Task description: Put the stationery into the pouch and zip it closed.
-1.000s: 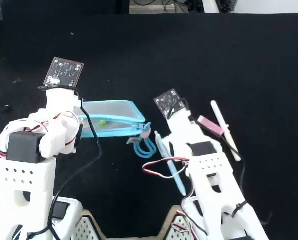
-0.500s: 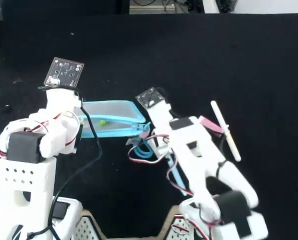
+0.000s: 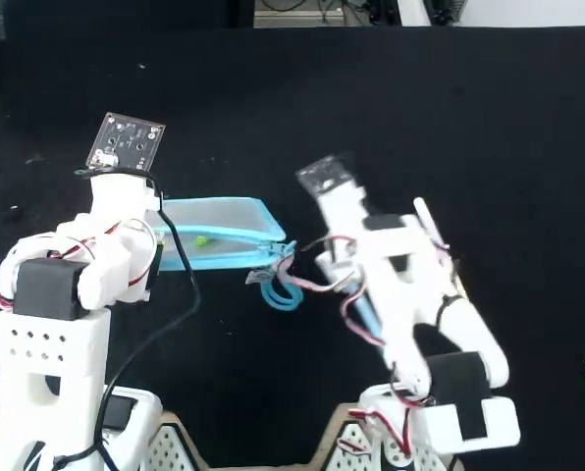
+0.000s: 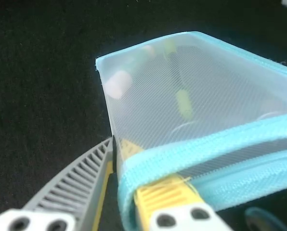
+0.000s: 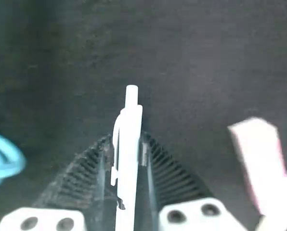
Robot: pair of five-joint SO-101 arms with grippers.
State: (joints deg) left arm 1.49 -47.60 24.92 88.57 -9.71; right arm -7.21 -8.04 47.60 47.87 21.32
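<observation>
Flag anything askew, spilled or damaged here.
Nothing spilled or damaged. One oddity: the pen in the right gripper lies lengthwise between the fingers, its end poking out past the tips instead of being gripped crosswise. The left gripper pinches one end of the pouch; that looks normal.

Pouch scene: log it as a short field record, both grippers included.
left gripper: shut on the rim of the pouch
right gripper: shut on a pen
pouch contents: small items show through the mesh
on table: pink eraser near the right gripper; blue loop at the pouch's zipper end
zip: cannot tell
</observation>
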